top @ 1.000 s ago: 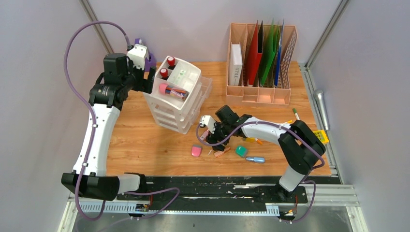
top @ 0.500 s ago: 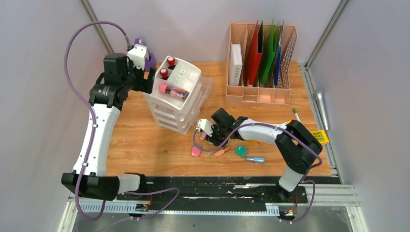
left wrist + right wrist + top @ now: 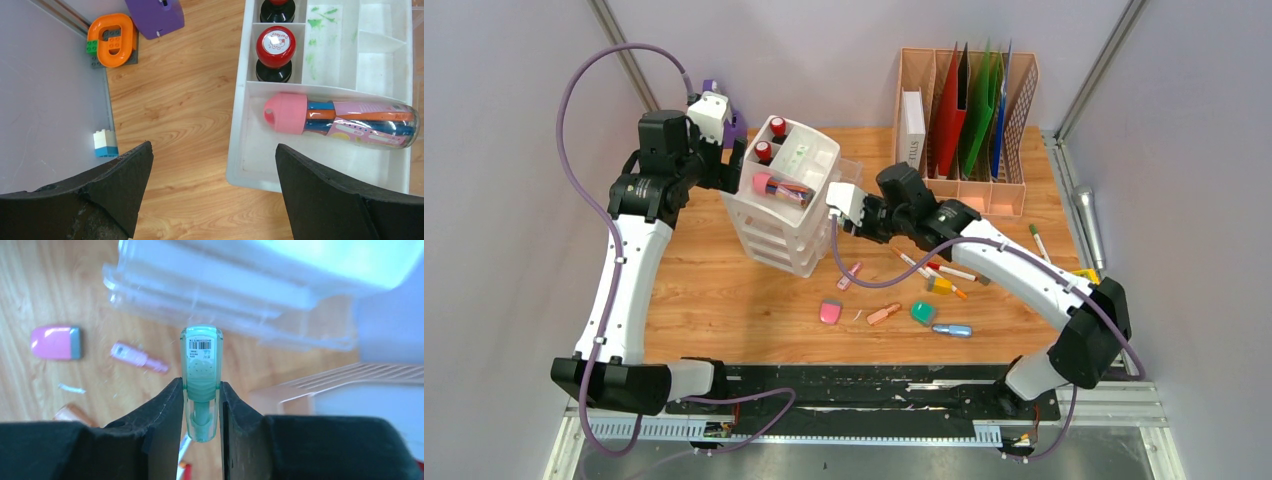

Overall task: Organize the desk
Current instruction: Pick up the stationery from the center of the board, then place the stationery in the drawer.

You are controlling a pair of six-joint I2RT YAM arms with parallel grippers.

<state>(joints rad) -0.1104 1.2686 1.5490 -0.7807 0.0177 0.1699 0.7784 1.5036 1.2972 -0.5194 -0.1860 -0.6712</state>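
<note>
Desk [image 3: 714,280] fills the mid of the top view: wood-grain top btwn grey walls, black rail along its near edge. L arm [image 3: 624,270] rises along the left side, bent over the far-left corner. R arm [image 3: 1014,265] stretches from near right toward centre.

Peach file rack [image 3: 959,200] stands far right w/ red, green and blue folders plus a white book upright in it. White drawer unit [image 3: 789,240] stands left of centre, its top tray [image 3: 252,165] open to view.

L gripper [image 3: 212,165] hovers over the tray's left edge, fingers spread wide, nothing btwn them. R gripper [image 3: 201,390] is up off the desk just right of the drawer unit, fingers clenched on a mint-green stick [image 3: 201,355] w/ a barcode label.

In the tray: clear pen tube [image 3: 350,122] w/ pink cap lying flat in the near compartment, red-capped stamps [image 3: 275,47] upright in the far-left ones.

Loose on desk, near of centre: pens [image 3: 939,270], pink block [image 3: 830,312], pink mini marker [image 3: 851,275], orange bit [image 3: 883,316], teal piece [image 3: 922,312], blue piece [image 3: 952,330].

Far-left corner: purple block [image 3: 155,15], orange ring [image 3: 111,40], small white-blue brick [image 3: 105,144] by the wall.
</note>
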